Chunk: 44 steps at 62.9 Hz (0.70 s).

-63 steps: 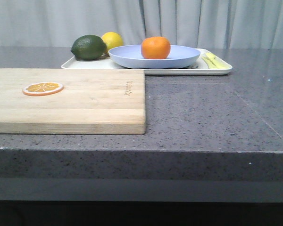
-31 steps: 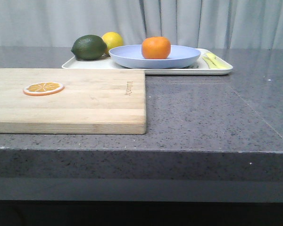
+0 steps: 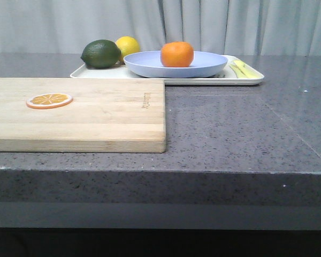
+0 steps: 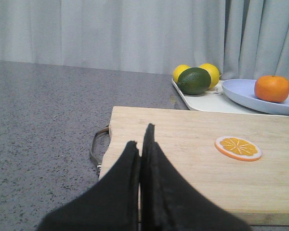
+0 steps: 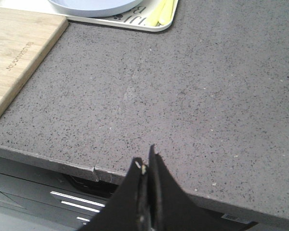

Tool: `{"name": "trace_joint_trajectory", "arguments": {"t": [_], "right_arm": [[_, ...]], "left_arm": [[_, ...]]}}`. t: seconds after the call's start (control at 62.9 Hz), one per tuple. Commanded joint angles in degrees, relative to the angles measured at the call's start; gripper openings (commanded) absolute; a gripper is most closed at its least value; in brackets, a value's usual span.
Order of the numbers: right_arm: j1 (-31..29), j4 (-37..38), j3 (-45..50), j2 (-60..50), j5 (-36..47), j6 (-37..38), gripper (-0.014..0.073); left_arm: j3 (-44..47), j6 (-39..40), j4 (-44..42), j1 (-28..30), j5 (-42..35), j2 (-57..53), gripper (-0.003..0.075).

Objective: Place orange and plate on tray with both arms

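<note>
Both grippers closed and empty: left gripper (image 4: 140, 144) over the cutting board (image 3: 77, 113), right gripper (image 5: 145, 166) above the counter edge. Tray (image 3: 203, 81) at the back carries the plate (image 3: 175, 65), orange (image 3: 177, 54) sitting in it; task looks complete. Risk: the round orange could roll if the tray is bumped. Avocado (image 3: 100, 53), lemon (image 3: 128, 46) alongside. Board stamp and tray lettering unreadable.
</note>
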<state>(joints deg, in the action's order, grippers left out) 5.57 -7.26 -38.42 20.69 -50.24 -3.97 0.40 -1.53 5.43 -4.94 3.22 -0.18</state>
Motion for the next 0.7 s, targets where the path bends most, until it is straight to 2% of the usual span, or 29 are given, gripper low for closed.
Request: {"name": "trace_joint_trajectory", "arguments": {"t": [0.0,0.111,0.286,0.382,0.604,0.684], "right_arm": [[-0.23,2.52,-0.28,-1.15,5.72,-0.63,-0.0118],[-1.93,4.30,5.50,-5.22,14.17,-1.90,-0.0117],[-2.49,4.12,20.33,-14.07,33.91,-4.73,-0.0116],[-2.49,2.84,27.43,-17.79,41.12,-4.68,-0.0116],[-3.85,-0.82,38.70,-22.23,52.60,-4.68,-0.0116],[-3.89,-0.86,38.57,-22.31,51.28,-4.68,-0.0116]], "left_arm": [[1.51,0.13,0.36,-0.07,-3.97,-1.16,-0.0020],[1.51,0.13,0.36,-0.07,-3.97,-1.16,-0.0020],[1.51,0.13,0.36,-0.07,-3.97,-1.16,-0.0020],[1.51,0.13,0.36,-0.07,-3.97,-1.16,-0.0020],[1.51,0.13,0.36,-0.07,-3.97,-1.16,-0.0020],[1.51,0.13,0.36,-0.07,-3.97,-1.03,-0.0020]]}}
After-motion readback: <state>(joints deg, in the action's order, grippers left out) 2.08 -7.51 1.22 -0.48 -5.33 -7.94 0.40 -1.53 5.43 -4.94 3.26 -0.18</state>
